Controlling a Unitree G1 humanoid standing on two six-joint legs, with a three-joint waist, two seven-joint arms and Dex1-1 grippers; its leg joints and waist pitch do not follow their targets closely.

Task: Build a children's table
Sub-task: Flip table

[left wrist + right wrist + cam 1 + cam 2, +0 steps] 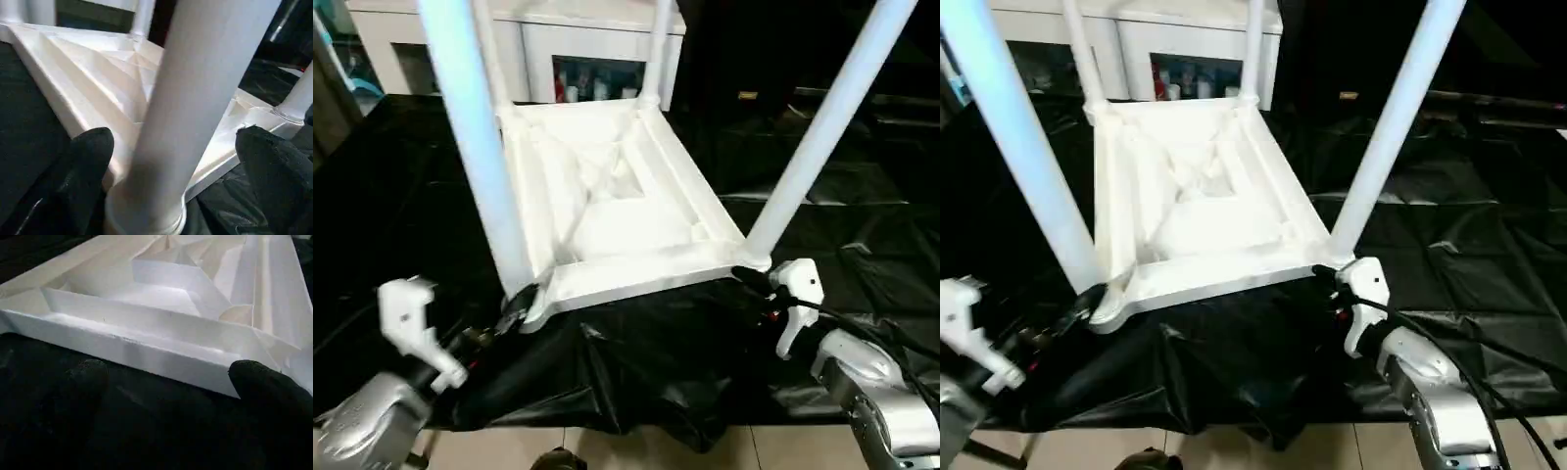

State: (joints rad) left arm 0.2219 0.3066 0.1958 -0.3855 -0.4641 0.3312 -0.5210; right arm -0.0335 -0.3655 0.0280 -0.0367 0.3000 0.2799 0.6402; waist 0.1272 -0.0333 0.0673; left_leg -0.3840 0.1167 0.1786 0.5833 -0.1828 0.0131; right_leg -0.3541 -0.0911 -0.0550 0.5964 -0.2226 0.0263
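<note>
The children's table (607,220) lies upside down on black sheeting, its X-ribbed underside facing up. Legs rise from its corners: the near left leg (475,127), the near right leg (822,127) and two far ones (658,49). My left gripper (171,142) is open at the near left corner, with one black finger (90,152) on each side of that leg's base (146,205). My right gripper (171,372) is open just in front of the table's near rim (146,352) by the near right corner, and nothing lies between its fingertips (254,377).
Black sheeting (636,372) covers the work surface and folds over its near edge, where a strip of light floor (636,446) shows. A white cabinet (568,44) with glass-fronted shelves stands behind the table. Cables (862,323) run along my right forearm.
</note>
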